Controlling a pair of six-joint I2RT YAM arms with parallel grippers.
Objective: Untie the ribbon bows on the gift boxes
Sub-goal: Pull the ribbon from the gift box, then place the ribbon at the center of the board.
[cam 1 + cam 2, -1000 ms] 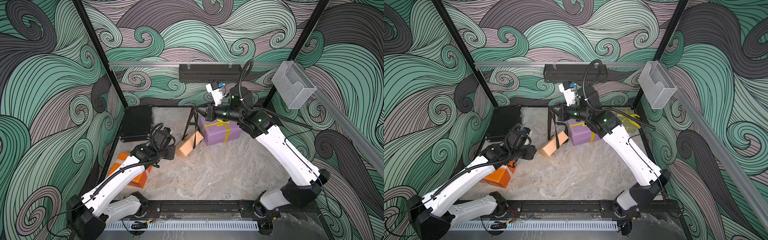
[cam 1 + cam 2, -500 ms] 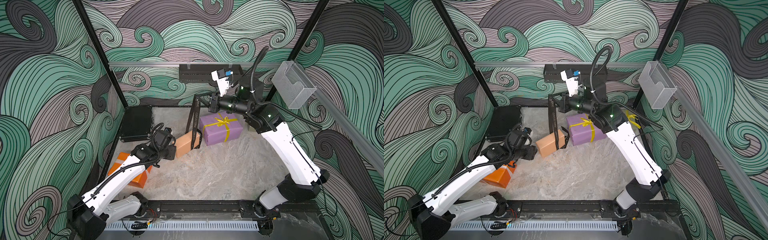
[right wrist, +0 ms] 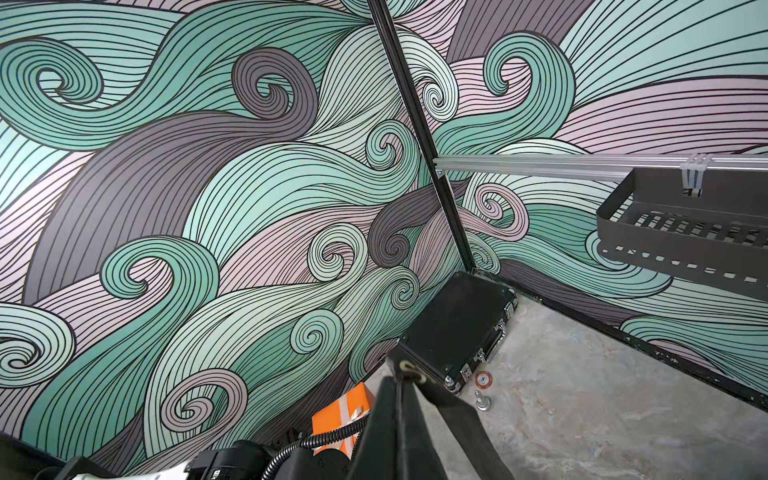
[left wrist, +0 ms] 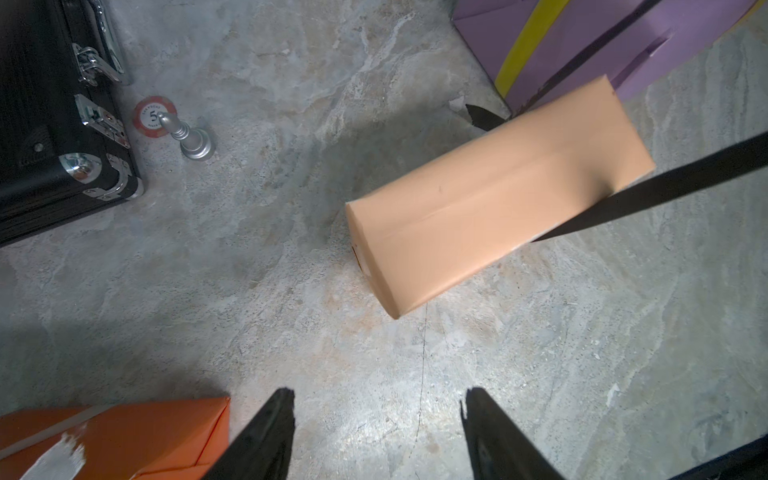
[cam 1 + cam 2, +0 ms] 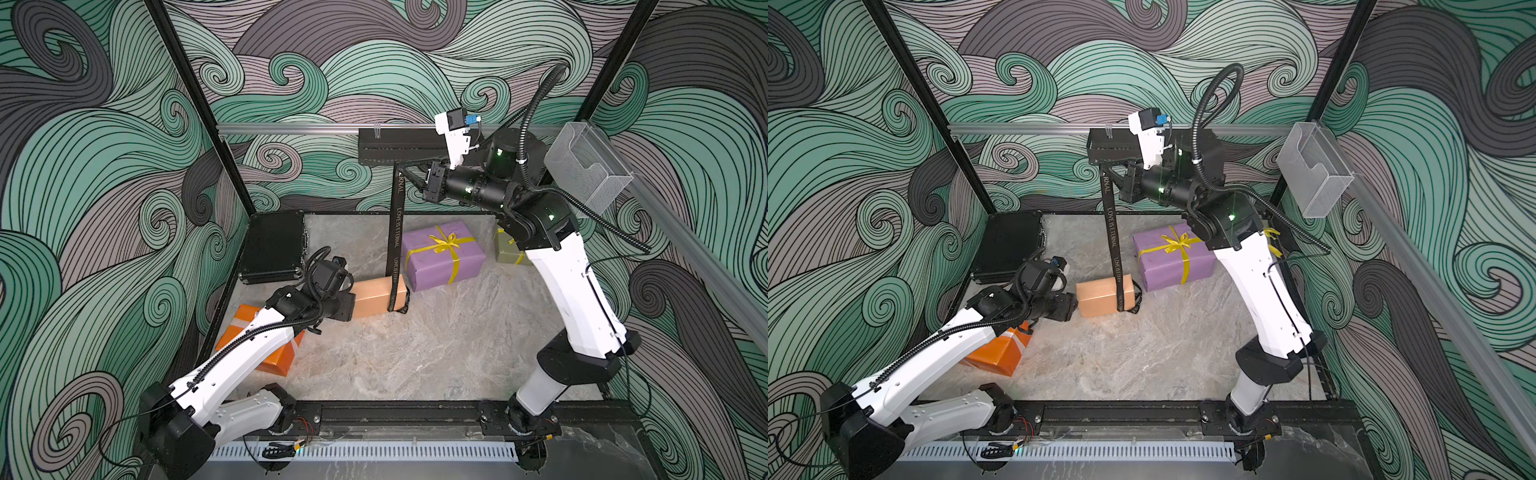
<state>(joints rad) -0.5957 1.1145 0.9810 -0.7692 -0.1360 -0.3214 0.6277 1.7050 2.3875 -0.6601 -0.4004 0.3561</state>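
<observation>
- Right hand (image 5: 409, 176), raised, clamps black ribbon (image 5: 395, 232); left hand (image 4: 376, 399) gapes empty.
- Purple box (image 5: 432, 266): yellow bow (image 5: 448, 242) tied.
- Orange box (image 5: 274, 359), olive box (image 5: 505, 249): bows hidden.
- Tan box (image 5: 372, 297), mid-desk (image 5: 415, 353): bow seems undone, ribbon looped round.

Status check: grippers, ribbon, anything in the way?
Right gripper shut on black ribbon, held taut up from tan box. Left gripper open, empty, near box end. Ribbon not yet off box. Nothing blocking.

Teal swirl-patterned walls (image 5: 104, 166), grey marbled floor (image 5: 415, 353)
</observation>
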